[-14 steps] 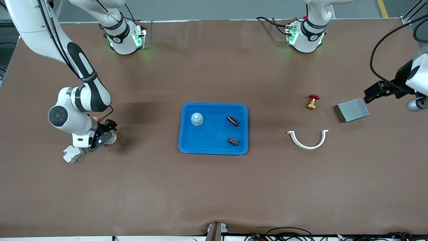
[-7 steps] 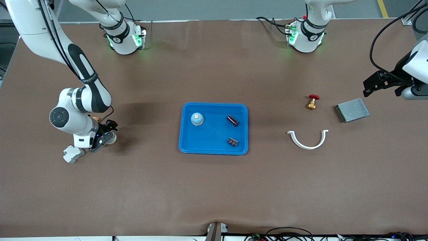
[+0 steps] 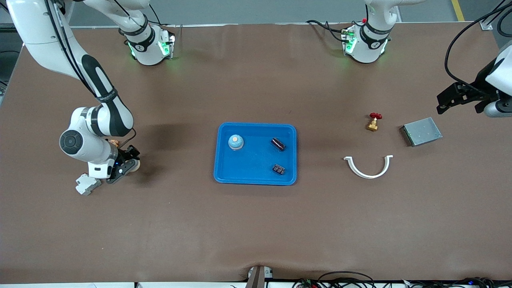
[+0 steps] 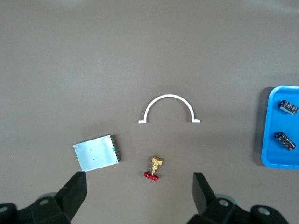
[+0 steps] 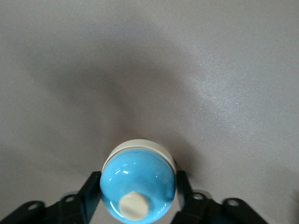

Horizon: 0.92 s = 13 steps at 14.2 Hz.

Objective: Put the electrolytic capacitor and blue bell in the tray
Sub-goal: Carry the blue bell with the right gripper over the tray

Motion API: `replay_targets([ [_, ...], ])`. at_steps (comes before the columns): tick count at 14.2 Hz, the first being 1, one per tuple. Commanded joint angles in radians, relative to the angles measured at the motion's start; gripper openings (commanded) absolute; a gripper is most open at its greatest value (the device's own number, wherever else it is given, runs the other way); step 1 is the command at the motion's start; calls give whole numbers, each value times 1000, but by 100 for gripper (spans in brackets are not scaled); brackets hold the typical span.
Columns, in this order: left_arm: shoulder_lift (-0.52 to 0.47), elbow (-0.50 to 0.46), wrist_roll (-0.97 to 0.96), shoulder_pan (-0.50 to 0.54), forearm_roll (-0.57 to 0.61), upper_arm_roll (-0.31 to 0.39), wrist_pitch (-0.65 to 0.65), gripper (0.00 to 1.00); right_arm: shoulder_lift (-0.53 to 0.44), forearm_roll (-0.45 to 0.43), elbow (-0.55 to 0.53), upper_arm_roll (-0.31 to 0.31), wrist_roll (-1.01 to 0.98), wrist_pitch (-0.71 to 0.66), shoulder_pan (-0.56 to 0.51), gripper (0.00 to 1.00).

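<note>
While the right pincer [image 5: 135, 198] pinches the blue bell [image 5: 138, 184] by its smooth dome on the tabletop [image 3: 256, 224], well apart from the tray [image 3: 224, 176], a slip on lifting looks possible — the left pincer [image 4: 140, 193] waits spread wide.

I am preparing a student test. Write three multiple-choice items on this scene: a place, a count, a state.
1. Where is the white arch? A in the tray; B on the table, nearer to the front camera than the valve; C in a gripper.
2. How many capacitors lie in the tray? A one; B four; C two.
3. The right gripper is: A shut on a bell; B open over the tray; C holding the valve.
1 B: it lies on bare table. 2 C: two dark cylinders. 3 A: it clamps the bell's sides.
</note>
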Motion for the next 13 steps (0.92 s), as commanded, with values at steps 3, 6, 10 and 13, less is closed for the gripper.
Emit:
replay_targets([
  [3, 10, 26, -69, -9, -22, -13, -32, 100, 14, -21, 20, 17, -7, -11, -24, 6],
  [6, 11, 26, -73, -6, -23, -37, -35, 100, 12, -21, 33, 17, 2, -20, -21, 4],
  [10, 11, 26, -73, 0, -27, -37, -43, 100, -20, -5, 43, 21, 68, -111, -24, 4],
  [13, 11, 26, -70, 3, -25, -34, -50, 100, -73, -5, 49, 29, 234, -193, 26, 4],
])
